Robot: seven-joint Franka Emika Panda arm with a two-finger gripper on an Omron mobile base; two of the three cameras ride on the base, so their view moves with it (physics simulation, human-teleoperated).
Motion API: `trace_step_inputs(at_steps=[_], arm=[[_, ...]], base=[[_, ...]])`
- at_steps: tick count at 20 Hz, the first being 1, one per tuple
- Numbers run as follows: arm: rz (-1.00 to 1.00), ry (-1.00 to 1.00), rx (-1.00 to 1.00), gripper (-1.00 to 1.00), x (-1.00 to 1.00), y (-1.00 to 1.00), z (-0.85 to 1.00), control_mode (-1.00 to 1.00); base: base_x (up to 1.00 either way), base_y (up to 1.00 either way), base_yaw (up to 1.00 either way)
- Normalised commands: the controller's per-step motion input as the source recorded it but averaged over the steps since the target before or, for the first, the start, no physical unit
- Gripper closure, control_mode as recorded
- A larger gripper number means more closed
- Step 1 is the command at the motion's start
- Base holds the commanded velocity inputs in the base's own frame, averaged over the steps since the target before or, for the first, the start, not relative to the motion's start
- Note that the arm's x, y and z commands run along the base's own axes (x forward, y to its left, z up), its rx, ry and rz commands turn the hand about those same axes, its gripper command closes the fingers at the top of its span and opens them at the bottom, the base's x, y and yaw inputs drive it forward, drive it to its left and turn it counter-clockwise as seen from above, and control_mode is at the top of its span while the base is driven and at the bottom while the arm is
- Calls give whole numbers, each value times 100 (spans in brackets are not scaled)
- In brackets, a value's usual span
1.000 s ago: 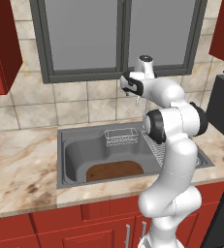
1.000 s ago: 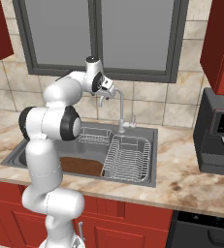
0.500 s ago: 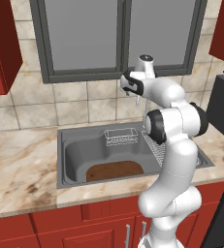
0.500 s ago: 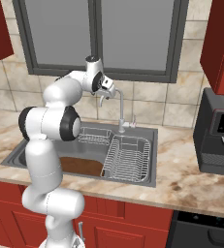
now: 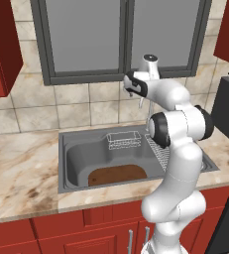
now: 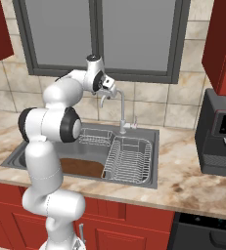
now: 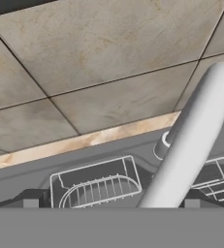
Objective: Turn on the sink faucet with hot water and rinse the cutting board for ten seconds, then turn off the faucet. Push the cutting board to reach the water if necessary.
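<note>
Gripper [image 6: 103,101] released, high beside the sink faucet [image 6: 120,108] spout, cutting board [image 5: 117,174] far below in sink [image 5: 66,149].

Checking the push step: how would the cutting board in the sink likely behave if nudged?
The cutting board looks flat and rigid, so it would probably slide whole rather than bend. Lying flat on the sink floor, it seems unlikely to tip or roll.

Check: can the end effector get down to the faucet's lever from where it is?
Probably yes. The open end effector sits high by the sink faucet spout; the lever at its base looks unobstructed, dish rack lower in front.
</note>
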Motion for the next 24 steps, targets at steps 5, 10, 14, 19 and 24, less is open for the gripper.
trace_step_inputs(at_steps=[5,10,14,19,24], arm=[[0,0,0,-100,0,0,26,-100],[0,0,0,-100,-7,-3,30,-100],[0,0,0,-100,-19,-11,22,-100],[0,-1,0,-100,-40,-22,12,-100],[5,-6,0,-100,-50,-59,1,-100]], base=[[0,0,0],[0,0,0],[0,0,0],[0,0,0],[0,0,0]])
